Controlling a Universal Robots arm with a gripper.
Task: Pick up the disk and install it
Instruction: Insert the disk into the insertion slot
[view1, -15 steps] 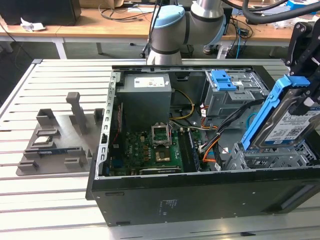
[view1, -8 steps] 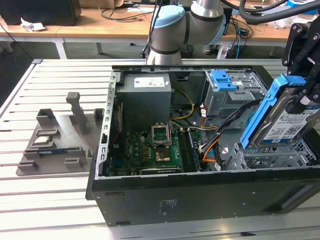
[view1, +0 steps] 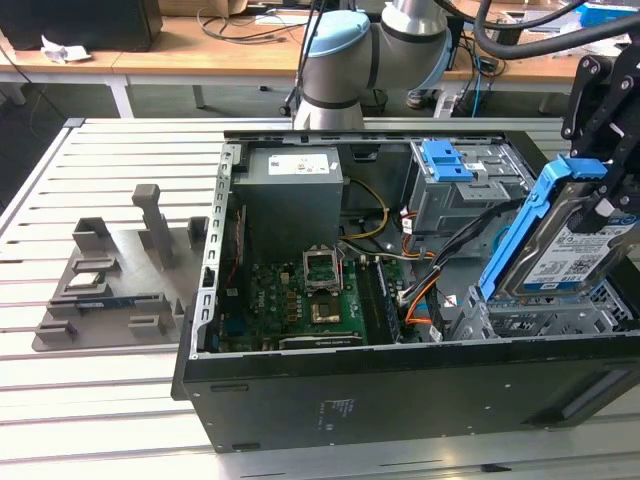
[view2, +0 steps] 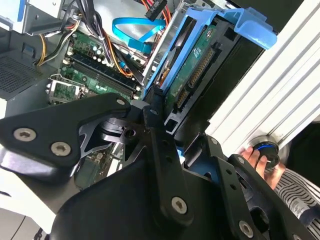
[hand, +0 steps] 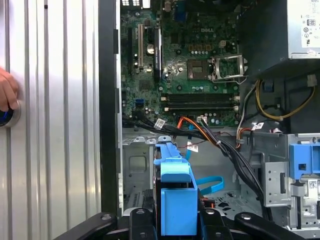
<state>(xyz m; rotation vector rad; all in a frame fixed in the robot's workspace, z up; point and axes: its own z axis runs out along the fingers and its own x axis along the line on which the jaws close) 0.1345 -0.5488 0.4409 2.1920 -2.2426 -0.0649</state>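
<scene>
In the exterior view, the disk (view1: 570, 250) is held tilted on edge above the drive bay at the exterior view's right end of the open computer case (view1: 400, 400). Its blue carrier bracket (view1: 525, 225) is gripped at the top by the gripper (view1: 590, 180), whose black fingers are clamped on it. The grey power-supply box (view1: 292, 200) is seen at the back of the case, the motherboard (view1: 300, 300) below it, and a blue latch (view1: 447, 160) on the cage beside. A grey fixture tray (view1: 110, 280) lies on the slatted table (view1: 100, 400), at the exterior view's left.

In the second wrist view, the disk (view2: 192, 65) is seen from its underside, green circuit board exposed, framed by the blue bracket (view2: 250, 25). The black gripper linkages (view2: 160, 145) reach up to its lower edge. A person's hand (view2: 262, 162) rests at a round fitting on the table.

In the first wrist view, the bracket (hand: 175, 195) is pinched between the fingers (hand: 142, 222), over the bay floor. The motherboard (hand: 190, 65) and a hand (hand: 7, 90) are visible.
</scene>
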